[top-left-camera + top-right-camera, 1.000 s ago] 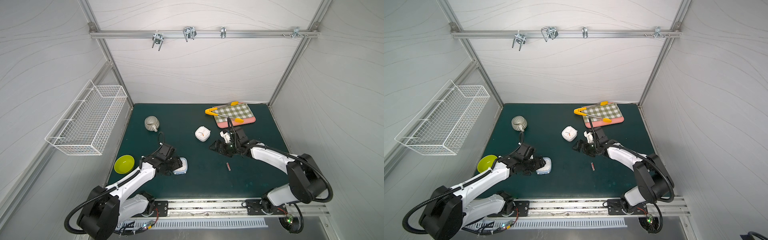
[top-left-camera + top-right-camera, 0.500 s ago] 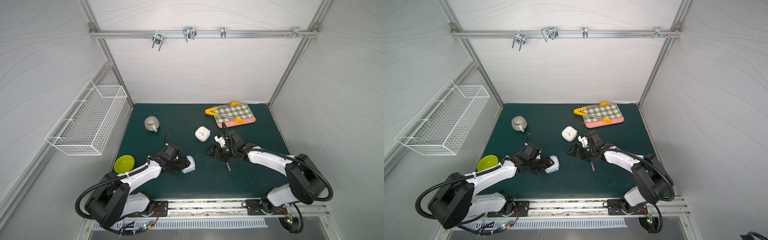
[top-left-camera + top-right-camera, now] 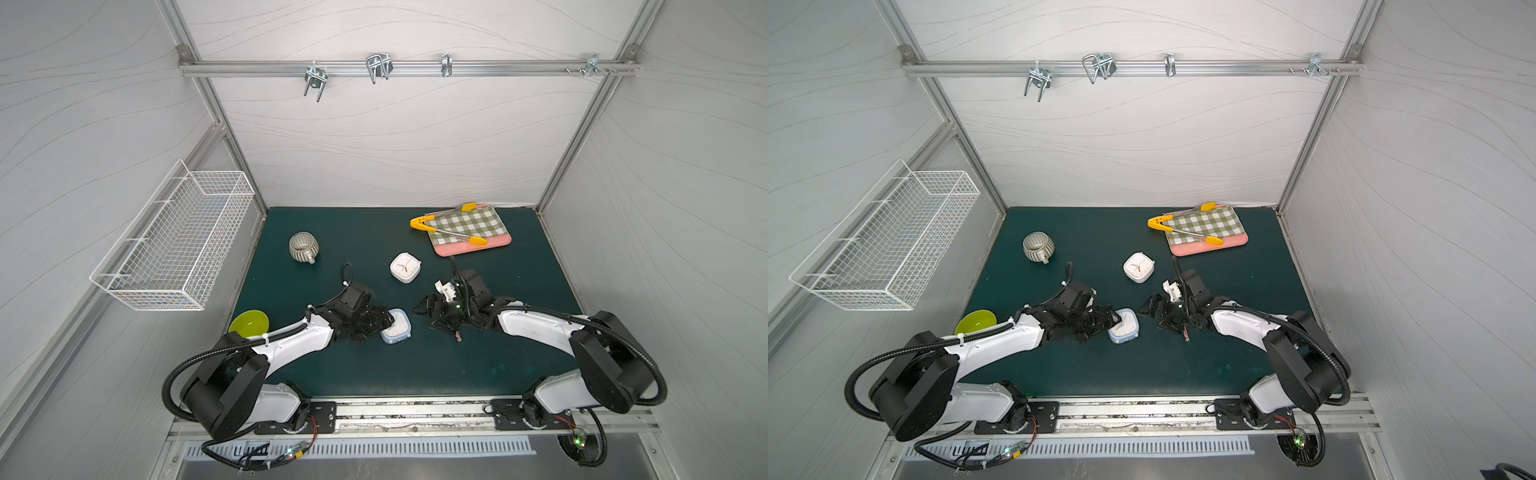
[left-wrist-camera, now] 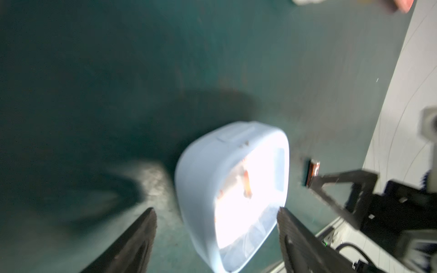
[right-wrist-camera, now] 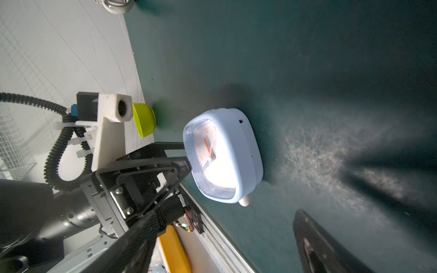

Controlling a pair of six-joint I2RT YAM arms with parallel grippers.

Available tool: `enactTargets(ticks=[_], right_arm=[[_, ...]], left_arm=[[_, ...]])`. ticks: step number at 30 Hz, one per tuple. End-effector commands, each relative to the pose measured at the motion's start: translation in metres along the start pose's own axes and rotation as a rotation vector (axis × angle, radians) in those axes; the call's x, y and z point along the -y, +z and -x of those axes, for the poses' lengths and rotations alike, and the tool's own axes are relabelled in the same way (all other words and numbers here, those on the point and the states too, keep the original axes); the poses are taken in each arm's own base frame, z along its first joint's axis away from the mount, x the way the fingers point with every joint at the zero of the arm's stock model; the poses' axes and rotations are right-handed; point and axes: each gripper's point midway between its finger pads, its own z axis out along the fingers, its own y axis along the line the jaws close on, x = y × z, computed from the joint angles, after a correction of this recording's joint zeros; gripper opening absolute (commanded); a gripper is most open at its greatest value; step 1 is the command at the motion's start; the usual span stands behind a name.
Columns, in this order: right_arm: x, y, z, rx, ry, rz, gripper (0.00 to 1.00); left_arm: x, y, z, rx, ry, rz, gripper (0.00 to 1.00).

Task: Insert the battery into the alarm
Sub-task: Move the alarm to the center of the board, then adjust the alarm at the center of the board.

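Blue alarm clock (image 3: 397, 330) sits low and left of centre in both top views, on the green mat (image 3: 415, 374), lying flat with its dial turned up. In the left wrist view the clock (image 4: 233, 189) fills the lower middle of the frame between the two dark fingers (image 4: 142, 236). The finger at lower left stands clear of the casing, while the one at lower right lies against its rim. The left gripper's jaws are therefore spread wide, not clamped, and nothing is gripped. The battery (image 3: 458, 337) lies flat on the mat to the right of the clock, well apart from it and outside the casing. In the left wrist view the battery (image 4: 312, 173) shows at the right of the frame, just beside a fingertip of the right gripper (image 3: 426, 318); contact between them cannot be told. The right gripper's jaws are parted wide, with nothing seen between them. A white alarm clock (image 3: 405, 267) rests face up above the two grippers at frame centre, a yellow-green bowl (image 3: 249, 324) lies at the mat's lower left, and a striped mug (image 3: 303, 247) stands at its upper left
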Motion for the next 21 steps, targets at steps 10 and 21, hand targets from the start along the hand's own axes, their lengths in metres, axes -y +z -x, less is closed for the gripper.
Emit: enactTargets(ticks=[10,21], right_arm=[[-0.003,0.033,-0.014,-0.069,0.129,0.089,0.89],[-0.004,0.054,-0.011,-0.102,0.113,0.135,0.85]], left_arm=[[-0.032,0.003,-0.011,-0.049,-0.006,0.066,0.49],[-0.035,0.0,-0.011,-0.04,-0.01,0.071,0.49]])
